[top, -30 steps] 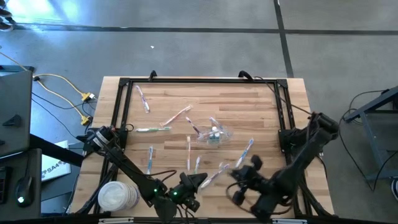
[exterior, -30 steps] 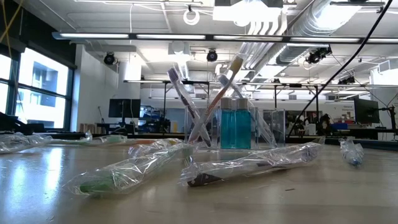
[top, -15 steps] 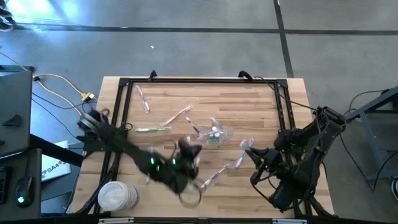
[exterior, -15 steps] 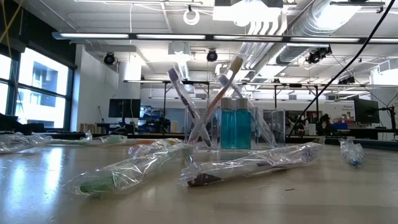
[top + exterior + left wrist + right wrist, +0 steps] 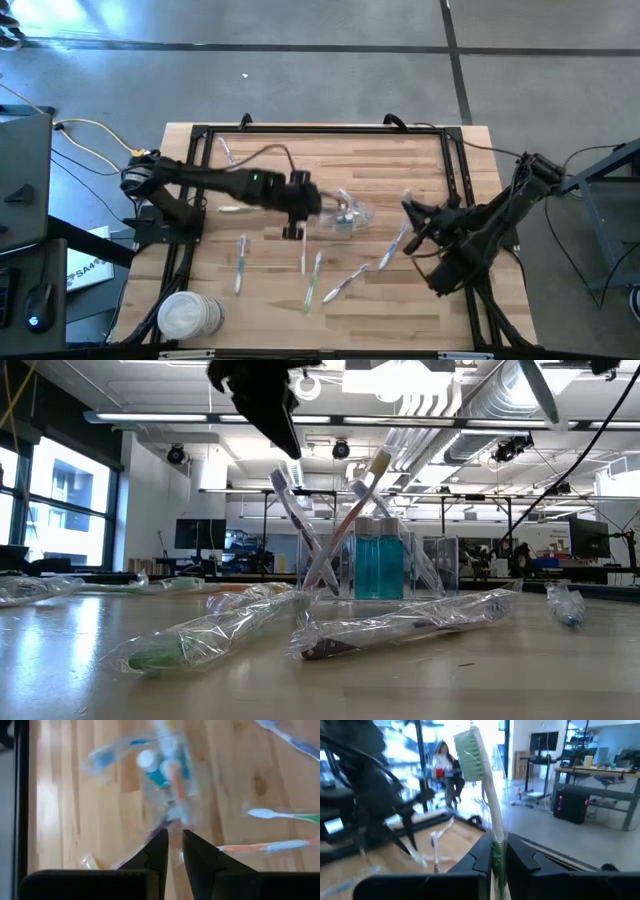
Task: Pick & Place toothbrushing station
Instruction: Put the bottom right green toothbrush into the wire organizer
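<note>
No legible text, labels, numbers anywhere except on the white box left of the table.

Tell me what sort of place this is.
Probably a robotics lab or workshop: bare ceiling ducts overhead, desks with monitors behind, and a framed wooden table strewn with wrapped toothbrushes.

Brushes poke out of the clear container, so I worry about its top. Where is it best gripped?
Take the transparent container by its flat side walls, low, coming from the side: the toothbrushes cross and lean out above its rim, likely blocking a top approach. The left tool hovers near it.
</note>
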Robot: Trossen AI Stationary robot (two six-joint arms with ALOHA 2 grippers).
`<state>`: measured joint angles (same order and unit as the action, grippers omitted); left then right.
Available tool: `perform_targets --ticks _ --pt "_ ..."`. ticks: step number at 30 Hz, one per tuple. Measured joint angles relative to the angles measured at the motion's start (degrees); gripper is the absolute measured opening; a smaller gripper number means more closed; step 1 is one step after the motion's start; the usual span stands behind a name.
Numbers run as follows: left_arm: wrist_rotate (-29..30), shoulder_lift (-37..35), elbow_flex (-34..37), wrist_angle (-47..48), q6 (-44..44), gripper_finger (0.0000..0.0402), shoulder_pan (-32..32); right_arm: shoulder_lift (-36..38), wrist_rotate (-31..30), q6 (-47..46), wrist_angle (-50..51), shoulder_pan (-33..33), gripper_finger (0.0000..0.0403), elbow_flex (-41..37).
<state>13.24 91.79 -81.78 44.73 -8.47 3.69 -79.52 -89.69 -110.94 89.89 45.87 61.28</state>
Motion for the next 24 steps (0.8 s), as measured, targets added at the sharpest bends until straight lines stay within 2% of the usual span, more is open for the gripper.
perform_targets --ticks 4,9,20,24 --pt "-6.48 -0.18 0.00 -0.01 -2.24 0.0055 -6.22 4.04 -0.39 -3.54 -0.48 -0.55 0.0023 -6.40" --pt "-14.00 -0.24 0.00 -0.88 -4.82 0.0055 -12.22 5.58 -0.36 -1.77 -0.69 -0.49 0.0023 -8.76" --pt "-20.47 -0.65 0.00 0.74 -4.57 0.0055 -18.84 5.68 -0.35 2.00 0.10 -1.52 0.0023 -12.49" --pt "-20.47 -1.98 0.00 0.14 -4.13 0.0055 -19.14 9.39 -0.38 10.11 0.11 -1.44 0.0023 -12.84"
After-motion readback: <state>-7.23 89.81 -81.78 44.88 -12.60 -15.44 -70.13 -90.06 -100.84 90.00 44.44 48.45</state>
